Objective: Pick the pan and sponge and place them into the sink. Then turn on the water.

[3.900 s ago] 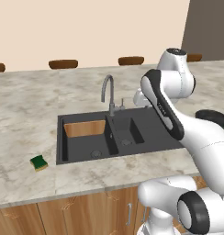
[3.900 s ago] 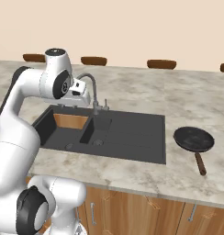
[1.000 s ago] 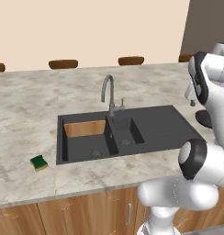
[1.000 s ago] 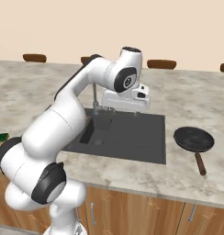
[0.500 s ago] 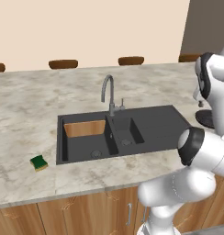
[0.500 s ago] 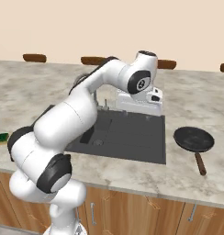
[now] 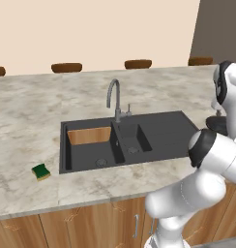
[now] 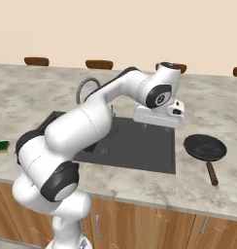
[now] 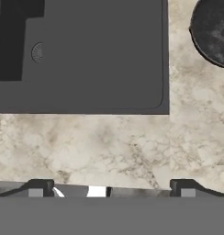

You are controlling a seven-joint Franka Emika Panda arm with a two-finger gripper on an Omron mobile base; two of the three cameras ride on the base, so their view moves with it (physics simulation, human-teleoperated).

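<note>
Now the gripper (image 9: 111, 187), wide open and empty, hovers over the counter in front of the sink (image 8: 154, 163) drainboard; the pan (image 8: 204, 147) sits on the counter beside it (aim for the handle).

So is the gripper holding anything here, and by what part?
Nothing. The gripper is open and empty above the counter; the pan sits untouched.

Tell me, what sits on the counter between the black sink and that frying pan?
Nothing. In the right base view, a bare strip of marbled counter separates the sink from the pan. The hand view shows the same bare strip.
</note>
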